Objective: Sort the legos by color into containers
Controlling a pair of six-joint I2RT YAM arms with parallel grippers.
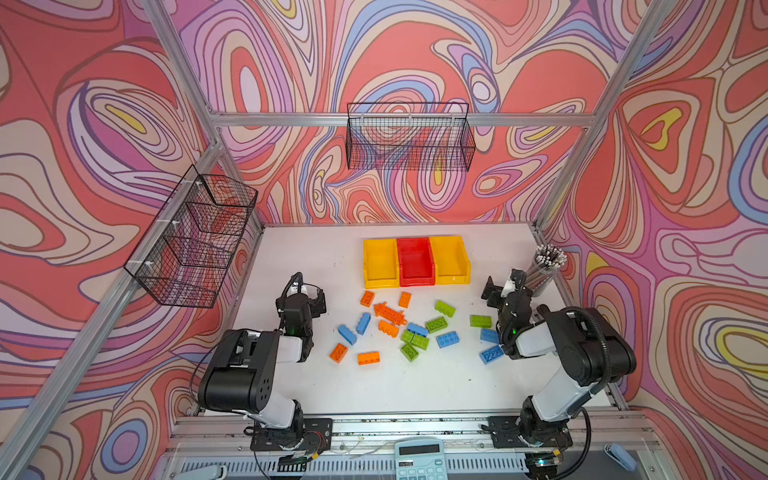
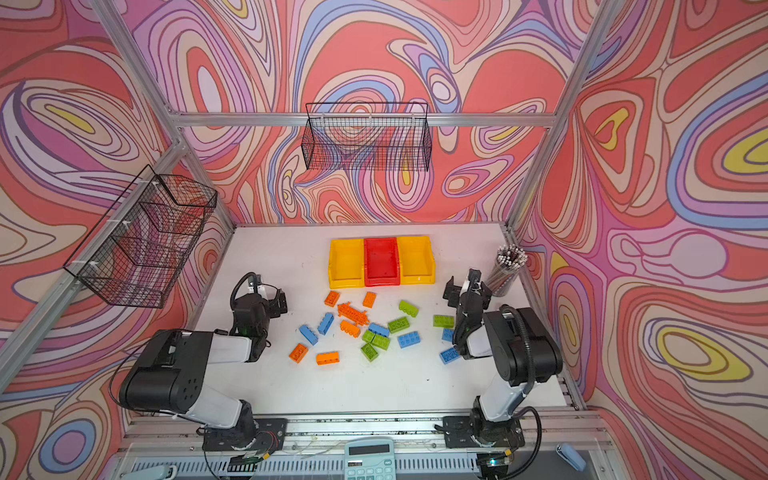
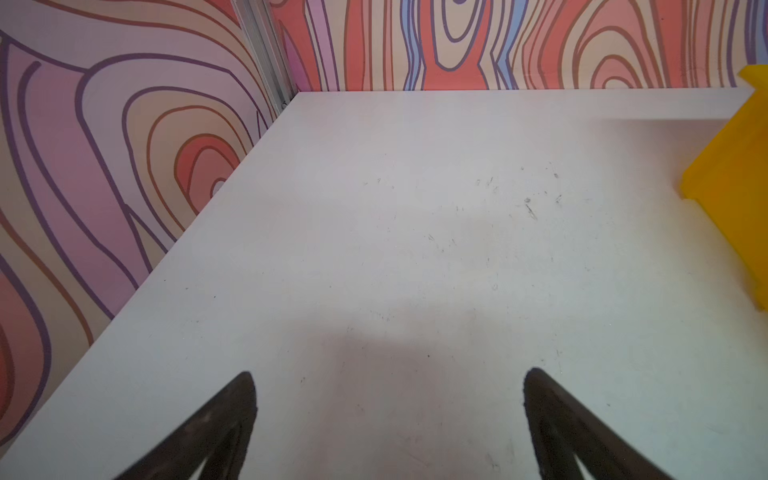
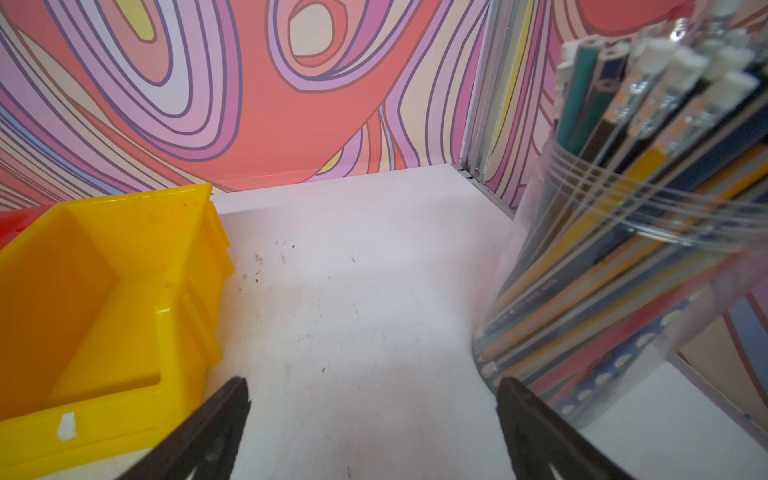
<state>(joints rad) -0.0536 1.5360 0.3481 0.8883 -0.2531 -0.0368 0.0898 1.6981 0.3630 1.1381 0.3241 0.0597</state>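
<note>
Both top views: legos (image 1: 436,324) lie loose on the white table (image 1: 395,386), centre of frame, just below the containers (image 1: 417,282). Orange ones are mostly on the left of the pile, with the jagged orange assembly (image 1: 388,311) near its top. Lime green ones are in the middle and to the right. Blue ones are spread across, two at the right edge beside the right arm. The containers stand in a touching row at upper centre of the table: yellow, red, yellow. The left gripper (image 1: 311,293) hovers left of the pile, jaws spread wide, gripping nothing. The left wrist view shows only bare table between its fingertips (image 3: 232,415). The right gripper (image 1: 503,283) is right of the row, also wide and empty, between the right yellow bin (image 4: 199,291) and the pencil cup (image 1: 544,266).
</note>
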